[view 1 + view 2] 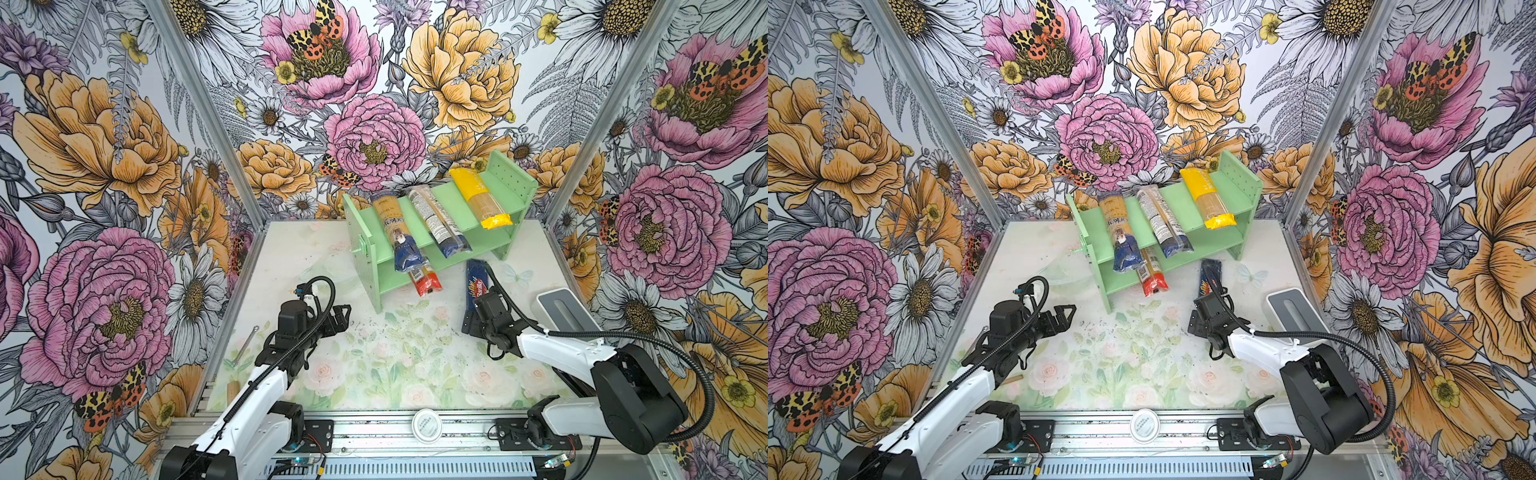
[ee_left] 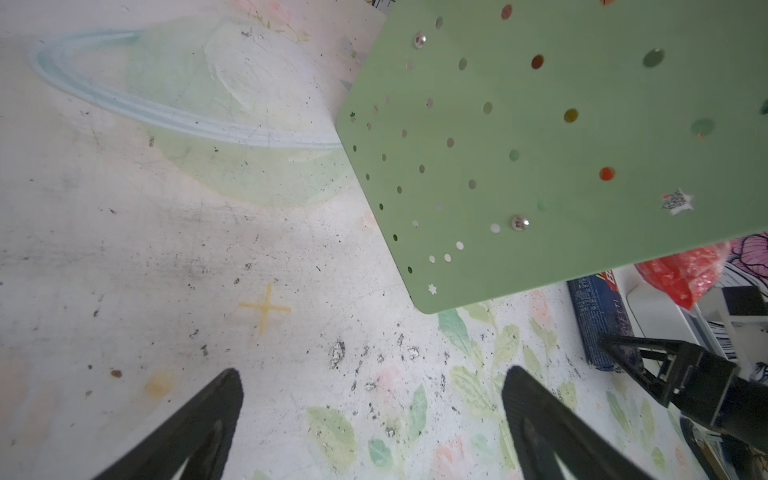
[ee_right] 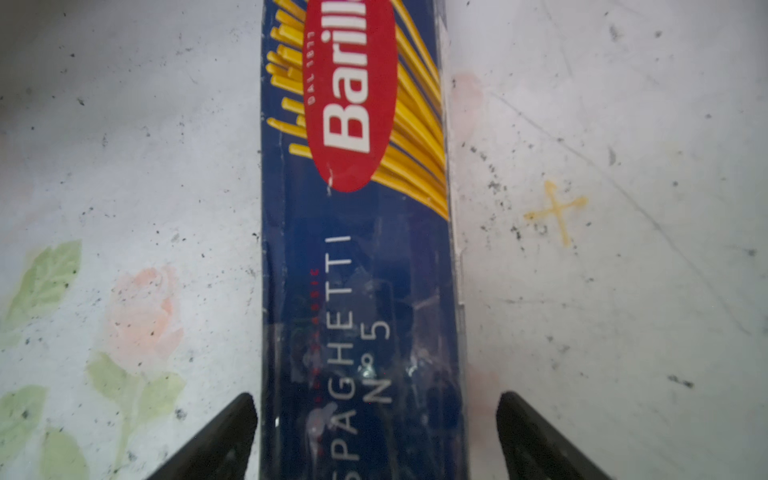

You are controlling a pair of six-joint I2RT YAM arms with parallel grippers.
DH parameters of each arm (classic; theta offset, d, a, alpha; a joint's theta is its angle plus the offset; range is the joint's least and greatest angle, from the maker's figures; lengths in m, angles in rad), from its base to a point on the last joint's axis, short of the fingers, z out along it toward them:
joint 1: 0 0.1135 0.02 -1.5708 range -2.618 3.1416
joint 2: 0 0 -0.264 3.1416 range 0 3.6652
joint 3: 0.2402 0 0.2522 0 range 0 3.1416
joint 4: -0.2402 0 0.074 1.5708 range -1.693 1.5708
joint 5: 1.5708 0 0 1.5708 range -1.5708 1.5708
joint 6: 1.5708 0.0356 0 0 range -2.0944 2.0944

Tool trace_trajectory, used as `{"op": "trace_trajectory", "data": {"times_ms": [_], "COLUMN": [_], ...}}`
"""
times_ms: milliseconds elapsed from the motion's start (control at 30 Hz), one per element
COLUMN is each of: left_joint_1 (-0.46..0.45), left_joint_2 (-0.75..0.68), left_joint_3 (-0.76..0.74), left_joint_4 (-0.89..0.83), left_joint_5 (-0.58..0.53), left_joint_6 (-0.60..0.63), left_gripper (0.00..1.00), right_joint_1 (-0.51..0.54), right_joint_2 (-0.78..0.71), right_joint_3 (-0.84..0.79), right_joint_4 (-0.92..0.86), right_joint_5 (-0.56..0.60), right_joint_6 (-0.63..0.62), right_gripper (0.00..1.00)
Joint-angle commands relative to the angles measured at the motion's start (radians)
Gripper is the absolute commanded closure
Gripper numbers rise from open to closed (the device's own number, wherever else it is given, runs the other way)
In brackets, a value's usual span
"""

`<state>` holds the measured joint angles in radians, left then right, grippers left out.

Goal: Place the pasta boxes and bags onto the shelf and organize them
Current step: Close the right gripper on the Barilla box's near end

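Top views both show the table (image 1: 291, 257) with the shelf (image 1: 451, 201) standing angled at its rear. The yellow pack (image 1: 478, 197) and two clear packs (image 1: 436, 220) lie across the upper tier. The red pack (image 1: 426, 282) protrudes from the lower tier. The dark blue pack (image 3: 357, 249) lies flat on the table. The right gripper (image 3: 376, 399) straddles it, jaws wide and not clamping. The left gripper (image 2: 374, 374) hangs above the table, jaws wide and holding nothing.

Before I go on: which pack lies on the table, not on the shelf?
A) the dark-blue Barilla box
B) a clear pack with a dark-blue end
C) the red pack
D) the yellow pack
A: the dark-blue Barilla box lies flat on the table in front of the shelf, between the open jaws of the right gripper.
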<state>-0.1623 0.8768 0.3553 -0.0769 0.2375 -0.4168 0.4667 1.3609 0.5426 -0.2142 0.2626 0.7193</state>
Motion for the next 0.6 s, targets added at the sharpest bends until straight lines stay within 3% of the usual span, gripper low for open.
{"op": "trace_trajectory", "data": {"times_ms": [0, 300, 567], "left_joint_1": [0.003, 0.003, 0.003], "left_joint_2": [0.001, -0.002, -0.007], "left_joint_3": [-0.003, -0.005, -0.001], "left_joint_4": [0.028, 0.023, 0.014], "left_joint_5": [0.007, 0.005, 0.005], "left_joint_6": [-0.005, -0.001, 0.002], "left_gripper": [0.01, 0.01, 0.01], "right_joint_1": [0.025, 0.059, 0.083], "right_joint_2": [0.041, 0.152, 0.203], "right_joint_3": [-0.010, -0.007, -0.001], "right_joint_4": [0.110, 0.229, 0.249], "right_joint_5": [0.087, 0.092, 0.113], "right_joint_6": [0.032, 0.057, 0.063], "right_gripper": [0.08, 0.14, 0.38]}}
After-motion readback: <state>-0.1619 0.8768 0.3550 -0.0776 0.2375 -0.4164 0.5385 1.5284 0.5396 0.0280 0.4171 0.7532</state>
